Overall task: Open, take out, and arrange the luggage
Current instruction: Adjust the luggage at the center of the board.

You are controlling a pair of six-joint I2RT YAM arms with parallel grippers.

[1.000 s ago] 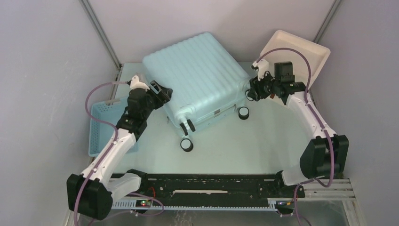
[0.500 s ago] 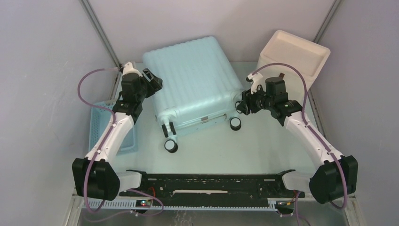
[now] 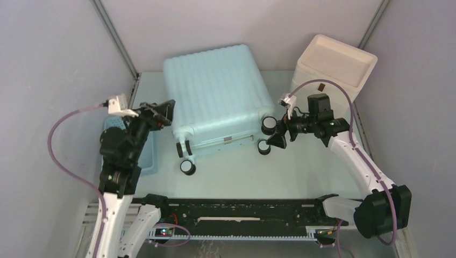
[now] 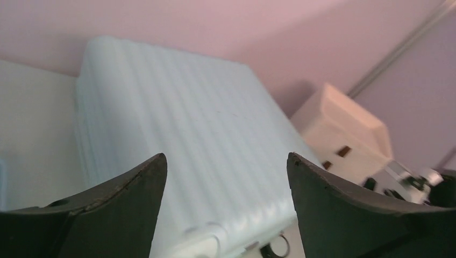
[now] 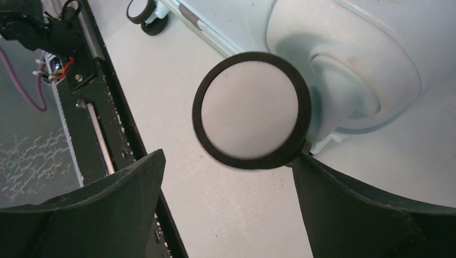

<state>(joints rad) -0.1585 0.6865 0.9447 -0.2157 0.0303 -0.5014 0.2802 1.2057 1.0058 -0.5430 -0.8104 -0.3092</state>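
We see the closed suitcase [image 3: 215, 94] lying flat at the back of the pale counter [image 3: 301, 166], boxed in by plain grey walls [image 3: 48, 54], with a blue basket [image 3: 146, 157] left, a white box [image 3: 333, 64] right, our left fingers [image 4: 97, 212] wide apart and empty, and our right fingers [image 5: 91, 215] spread wide around a wheel [image 5: 250, 110], gripping nothing.

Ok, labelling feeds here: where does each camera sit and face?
Top external: above and behind, looking down on the closed luggage; left arm, right arm show.
Left wrist: faces across the luggage toward the cream box; left fingers show.
Right wrist: close on a luggage wheel; right fingers show.
Shared: top and left wrist both see the box.
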